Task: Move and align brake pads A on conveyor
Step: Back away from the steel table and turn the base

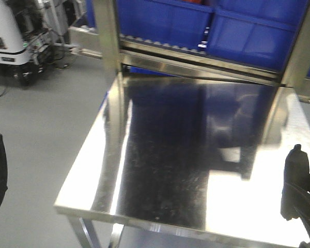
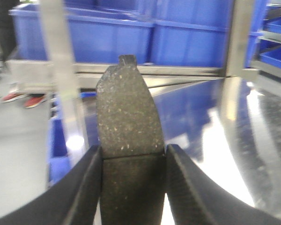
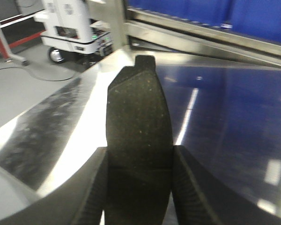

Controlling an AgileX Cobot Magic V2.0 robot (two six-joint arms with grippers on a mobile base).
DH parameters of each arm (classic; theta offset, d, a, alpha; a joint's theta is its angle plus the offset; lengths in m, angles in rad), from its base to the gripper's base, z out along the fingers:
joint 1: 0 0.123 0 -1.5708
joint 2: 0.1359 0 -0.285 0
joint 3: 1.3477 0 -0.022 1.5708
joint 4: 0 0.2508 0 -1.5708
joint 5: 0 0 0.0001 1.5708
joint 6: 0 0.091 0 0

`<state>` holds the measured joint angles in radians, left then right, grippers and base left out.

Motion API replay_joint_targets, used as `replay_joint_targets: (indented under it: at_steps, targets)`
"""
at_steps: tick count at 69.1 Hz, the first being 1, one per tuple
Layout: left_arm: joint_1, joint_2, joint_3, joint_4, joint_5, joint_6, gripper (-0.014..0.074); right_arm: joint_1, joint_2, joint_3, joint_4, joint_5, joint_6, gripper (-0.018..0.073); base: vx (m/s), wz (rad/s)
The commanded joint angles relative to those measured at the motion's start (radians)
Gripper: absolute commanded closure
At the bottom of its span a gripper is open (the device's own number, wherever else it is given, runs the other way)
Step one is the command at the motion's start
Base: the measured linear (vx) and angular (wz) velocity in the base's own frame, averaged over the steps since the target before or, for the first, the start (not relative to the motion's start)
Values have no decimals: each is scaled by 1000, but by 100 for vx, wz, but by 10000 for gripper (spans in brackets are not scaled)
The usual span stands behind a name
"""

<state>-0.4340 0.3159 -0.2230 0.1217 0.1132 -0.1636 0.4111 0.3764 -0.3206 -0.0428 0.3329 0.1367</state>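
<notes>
Clamping brake pad (image 2: 125,112) by long edges, left gripper (image 2: 133,161) hangs left of steel table (image 2: 210,140). Right gripper (image 3: 139,161) pinches second brake pad (image 3: 136,117) over table. Both jaws closed snug. Pads look stiff, dense, gritty; mid-length edge grip suits. Conveyor unseen.

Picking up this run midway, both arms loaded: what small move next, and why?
Probably turn away to find the belt, without opening either gripper. The left gripper clamps the left brake pad, the right gripper the right brake pad, and only the steel table and blue bins lie ahead; no belt shows.
</notes>
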Motion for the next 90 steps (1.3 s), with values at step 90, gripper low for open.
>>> replay_joint_targets:
  at_steps: [90]
  targets:
    - [-6,5,-31,1,-101,-2,449,-2,5,-31,-8,-92,-12,533,-1,65]
